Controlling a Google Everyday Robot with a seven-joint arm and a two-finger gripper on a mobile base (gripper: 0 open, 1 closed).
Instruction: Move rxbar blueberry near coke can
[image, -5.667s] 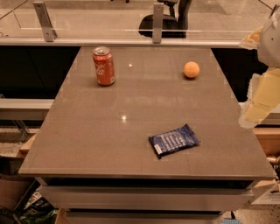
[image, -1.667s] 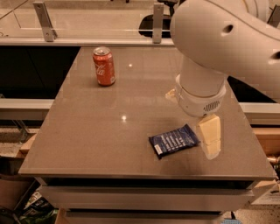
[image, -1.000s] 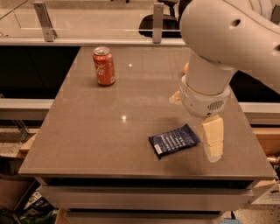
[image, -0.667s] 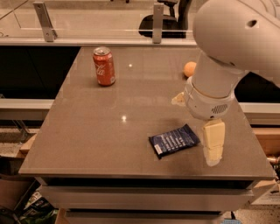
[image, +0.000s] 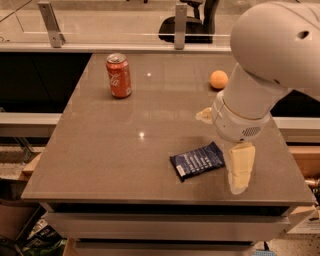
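The rxbar blueberry is a flat dark navy wrapper lying askew on the grey table, near the front edge and right of centre. The coke can stands upright at the back left, far from the bar. My gripper hangs below the big white arm, just right of the bar and a little above the table. It is open and empty. One cream finger points down beside the bar's right end. The other finger tip shows behind the wrist.
An orange ball rests at the back right of the table. A glass rail with metal posts runs along the far edge. The white arm covers the table's right side. Floor clutter lies at the lower left.
The arm has shifted to the right, so the orange ball shows again. The gripper stays beside the bar's right end. The bar and the can have not moved.
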